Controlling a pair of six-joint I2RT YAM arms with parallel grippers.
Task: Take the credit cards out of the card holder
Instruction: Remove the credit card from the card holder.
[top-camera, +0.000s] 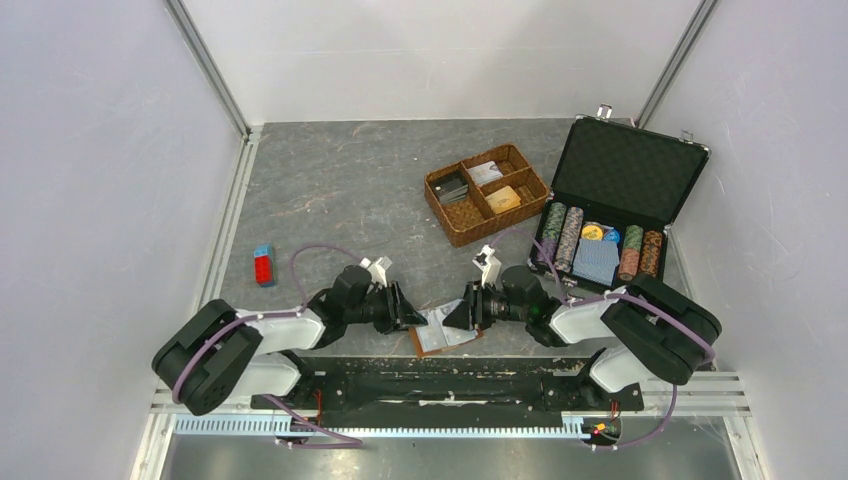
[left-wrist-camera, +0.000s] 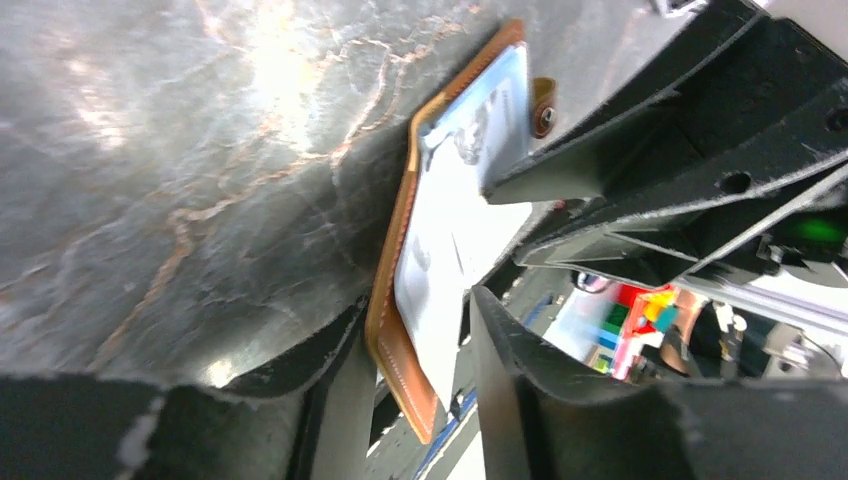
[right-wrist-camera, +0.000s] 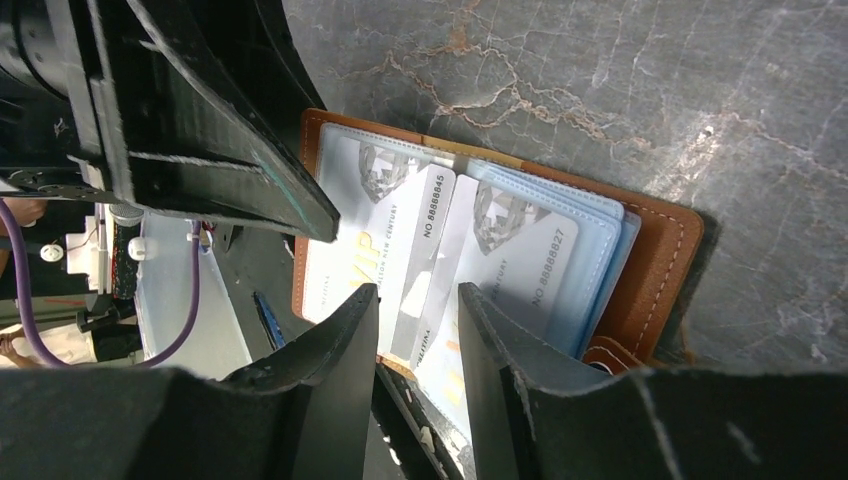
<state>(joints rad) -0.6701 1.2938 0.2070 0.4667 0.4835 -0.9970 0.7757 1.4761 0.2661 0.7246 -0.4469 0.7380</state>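
Observation:
The tan leather card holder (top-camera: 440, 338) lies open at the table's near edge, between both grippers. In the right wrist view its pale blue sleeves (right-wrist-camera: 590, 250) hold white cards (right-wrist-camera: 365, 235) printed with "VIP" and numbers. My left gripper (top-camera: 418, 318) is partly open around the holder's left cover (left-wrist-camera: 395, 330), whose leather edge sits between its fingers. My right gripper (right-wrist-camera: 418, 292) is open, its fingertips straddling the middle sleeve edge. A golden-orange card (top-camera: 503, 199) lies in the woven basket.
The woven brown basket (top-camera: 486, 193) stands mid-table with flat items in its compartments. An open black case (top-camera: 612, 215) with poker chips and a blue deck is at the right. A red and blue block (top-camera: 263, 265) lies at the left. The arms' mounting rail borders the near edge.

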